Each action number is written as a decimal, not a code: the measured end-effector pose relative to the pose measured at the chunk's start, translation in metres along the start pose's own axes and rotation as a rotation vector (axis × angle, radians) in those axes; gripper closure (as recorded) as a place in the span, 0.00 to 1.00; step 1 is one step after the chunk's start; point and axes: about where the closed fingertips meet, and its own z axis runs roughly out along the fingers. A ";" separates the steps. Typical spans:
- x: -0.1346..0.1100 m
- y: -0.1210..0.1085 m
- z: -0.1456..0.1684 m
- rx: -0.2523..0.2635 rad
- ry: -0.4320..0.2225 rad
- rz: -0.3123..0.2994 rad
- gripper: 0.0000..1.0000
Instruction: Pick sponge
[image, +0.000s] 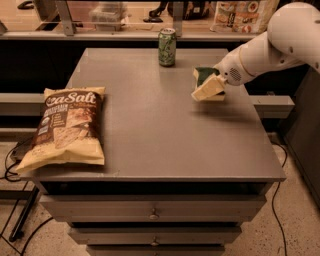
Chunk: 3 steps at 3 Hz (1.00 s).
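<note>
The sponge shows as a dark green patch at the right side of the grey table. My gripper reaches in from the right on a white arm. Its pale yellow fingers are closed around the sponge and hold it slightly above the tabletop. Most of the sponge is hidden behind the fingers.
A green can stands at the table's back edge, left of the gripper. A brown chips bag lies at the front left. The table has drawers below. A counter with clutter runs behind.
</note>
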 end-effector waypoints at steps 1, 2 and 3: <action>-0.039 0.004 -0.026 0.033 -0.081 -0.081 1.00; -0.089 0.011 -0.068 0.085 -0.214 -0.207 1.00; -0.088 0.011 -0.066 0.083 -0.210 -0.212 1.00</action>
